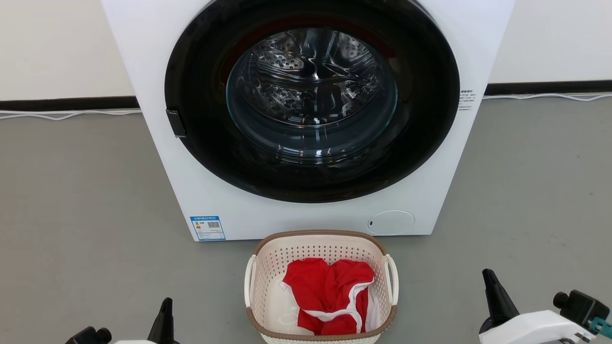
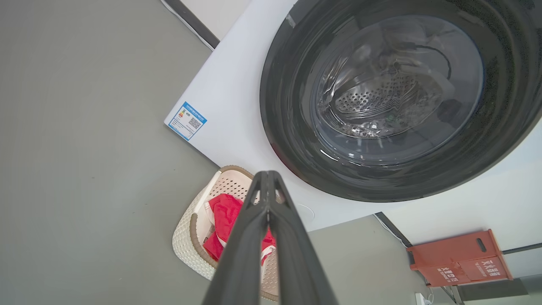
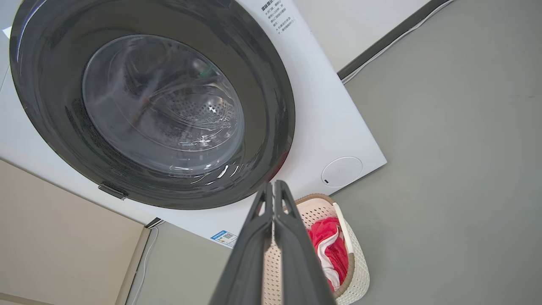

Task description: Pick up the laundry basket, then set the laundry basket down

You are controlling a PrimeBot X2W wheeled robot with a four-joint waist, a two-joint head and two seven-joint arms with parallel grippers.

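Observation:
The laundry basket [image 1: 267, 286], cream-white and perforated with a brown rim and white side handles, stands on the grey floor just in front of the washing machine. A red garment [image 1: 330, 291] with white trim lies inside it. My left gripper [image 1: 165, 308] is at the lower left, well left of the basket, shut and holding nothing. My right gripper [image 1: 490, 282] is at the lower right, well right of the basket, also shut and holding nothing. In the left wrist view the shut gripper [image 2: 266, 178] points toward the basket [image 2: 186, 241]. In the right wrist view the shut gripper [image 3: 273, 188] partly covers the basket [image 3: 355, 271].
A white front-loading washing machine [image 1: 158, 119] with a closed dark round door [image 1: 311, 100] stands right behind the basket. Grey floor [image 1: 86, 215] lies open on both sides. White cables [image 1: 62, 114] run along the wall base. A red box [image 2: 459, 258] stands by the wall.

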